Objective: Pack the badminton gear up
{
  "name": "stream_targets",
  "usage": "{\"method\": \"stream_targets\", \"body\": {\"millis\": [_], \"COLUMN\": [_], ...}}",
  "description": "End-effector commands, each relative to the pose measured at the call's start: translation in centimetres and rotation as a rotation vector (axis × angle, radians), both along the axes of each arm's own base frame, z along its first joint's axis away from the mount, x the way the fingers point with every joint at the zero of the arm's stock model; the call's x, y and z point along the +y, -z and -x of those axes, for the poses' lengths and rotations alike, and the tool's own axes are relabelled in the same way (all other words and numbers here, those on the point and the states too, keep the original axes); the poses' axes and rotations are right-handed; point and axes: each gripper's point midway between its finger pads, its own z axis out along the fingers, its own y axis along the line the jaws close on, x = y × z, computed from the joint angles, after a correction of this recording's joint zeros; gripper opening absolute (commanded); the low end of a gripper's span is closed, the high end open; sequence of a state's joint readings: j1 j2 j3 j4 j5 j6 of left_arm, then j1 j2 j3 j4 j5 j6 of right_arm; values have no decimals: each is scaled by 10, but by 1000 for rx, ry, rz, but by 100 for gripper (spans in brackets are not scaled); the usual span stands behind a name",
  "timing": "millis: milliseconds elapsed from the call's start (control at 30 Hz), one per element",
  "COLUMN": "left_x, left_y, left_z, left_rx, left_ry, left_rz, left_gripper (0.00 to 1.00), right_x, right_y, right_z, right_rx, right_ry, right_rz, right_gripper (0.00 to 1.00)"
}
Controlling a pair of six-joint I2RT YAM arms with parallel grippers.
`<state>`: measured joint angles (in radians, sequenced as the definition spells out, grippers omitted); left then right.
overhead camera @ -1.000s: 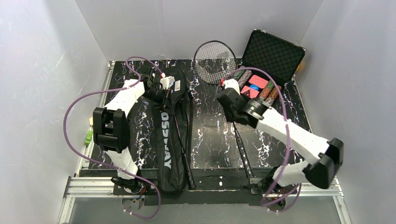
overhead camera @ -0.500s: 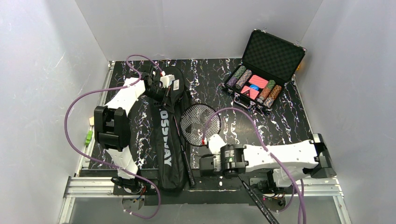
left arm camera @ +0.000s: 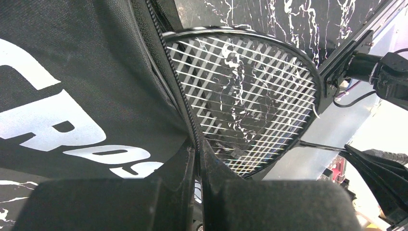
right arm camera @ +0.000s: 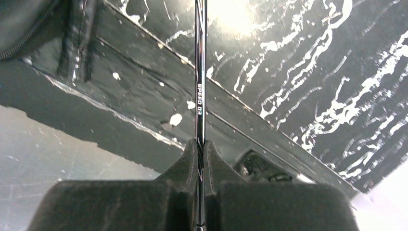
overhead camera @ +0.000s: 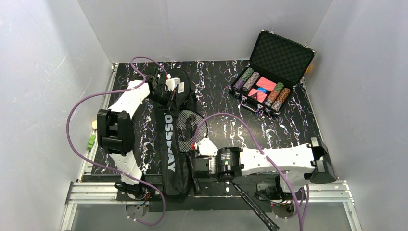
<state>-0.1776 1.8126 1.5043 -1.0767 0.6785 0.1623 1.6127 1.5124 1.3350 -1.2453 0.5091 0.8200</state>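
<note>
1. We see the left gripper (left arm camera: 198, 161) pinched shut on the zipper edge of the racket bag (overhead camera: 169, 149), which lies lengthwise on the left of the table (overhead camera: 226, 96).
2. We find the right gripper (right arm camera: 200, 156) clamped on the racket (overhead camera: 191, 129) by its shaft. The head lies at the bag's right edge and the handle points near-right.

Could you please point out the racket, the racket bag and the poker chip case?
racket (overhead camera: 192, 126): top external view, strung head.
racket bag (overhead camera: 169, 144): top external view, white lettering.
poker chip case (overhead camera: 283, 54): top external view, open lid.
</note>
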Motion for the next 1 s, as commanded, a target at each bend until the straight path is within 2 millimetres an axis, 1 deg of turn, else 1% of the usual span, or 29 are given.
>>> {"method": "stream_targets", "body": {"millis": [0, 100, 167, 233, 267, 333, 433, 533, 667, 767, 833, 967], "left_x": [0, -2, -4, -6, -7, -8, -9, -10, -10, -10, -10, -10], "left_y": [0, -2, -2, -3, -3, -1, 1, 3, 3, 3, 4, 5], "left_z": [5, 7, 8, 10, 10, 12, 14, 16, 17, 18, 20, 22], "left_rx": [-9, -11, -11, -6, -6, -7, -5, -3, -2, -5, -5, 2], "left_ry": [37, 49, 55, 65, 71, 86, 101, 112, 114, 119, 124, 128], "left_rz": [11, 17, 23, 33, 32, 27, 23, 22, 25, 28, 29, 30], "left_gripper": [0, 0, 0, 0, 0, 0, 0, 0, 0, 0, 0, 0], "right_x": [38, 56, 72, 86, 94, 102, 112, 124, 139, 149, 160, 184], "right_y": [-5, -6, -4, 0, 6, 17, 27, 27, 29, 31, 30, 32], "right_z": [-29, -46, -55, -62, -65, -72, -85, -102, -131, -151, -159, -168], "right_rx": [-22, -50, -59, -69, -74, -60, -57, -91, -132, -129, -113, -88], "right_ry": [-25, -46, -66, -89, -101, -100, -75, -45, 35, 104, 128, 158], "right_rz": [-182, -215, -233, -252, -263, -281, -295, -303, -321, -344, -372, -446], "right_gripper": [1, 1, 1, 1, 1, 1, 1, 1, 1, 1, 1, 1]}}
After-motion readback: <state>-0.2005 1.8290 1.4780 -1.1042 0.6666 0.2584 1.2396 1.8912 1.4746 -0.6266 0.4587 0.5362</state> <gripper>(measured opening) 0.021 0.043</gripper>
